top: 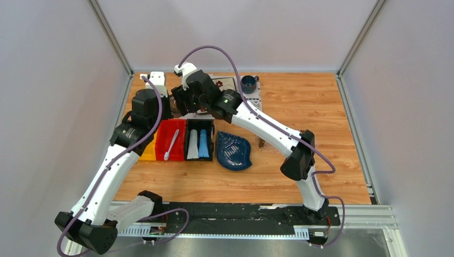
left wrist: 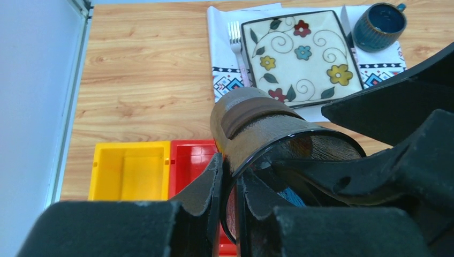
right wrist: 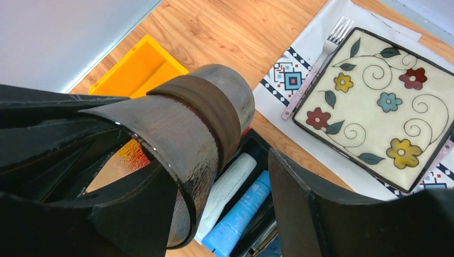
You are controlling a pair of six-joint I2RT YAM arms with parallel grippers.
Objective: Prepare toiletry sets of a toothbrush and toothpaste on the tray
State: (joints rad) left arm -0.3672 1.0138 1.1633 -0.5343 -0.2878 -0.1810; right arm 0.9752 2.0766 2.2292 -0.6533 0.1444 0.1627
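A dark brown cup [left wrist: 251, 120] with a darker band hangs above the bins, and my left gripper [left wrist: 229, 187] is shut on its rim, one finger inside the wall and one outside. My right gripper [right wrist: 219, 166] is open and straddles the same cup [right wrist: 198, 118]; its right finger [right wrist: 300, 198] stands clear of the cup wall. The toothbrush [top: 171, 144] lies in the red bin [top: 162, 140]. Two toothpaste tubes, white-grey [right wrist: 230, 187] and light blue [right wrist: 243, 214], lie side by side in the black bin [top: 211, 140]. Of another cup, a dark brown band [top: 260, 142] shows beside my right forearm.
A yellow bin [left wrist: 128, 171] sits left of the red one. A dark blue leaf-shaped tray [top: 234, 151] lies right of the black bin. At the back, a flowered square plate [left wrist: 300, 53] and a fork [left wrist: 238, 48] rest on a patterned napkin, beside a blue mug [left wrist: 379, 24].
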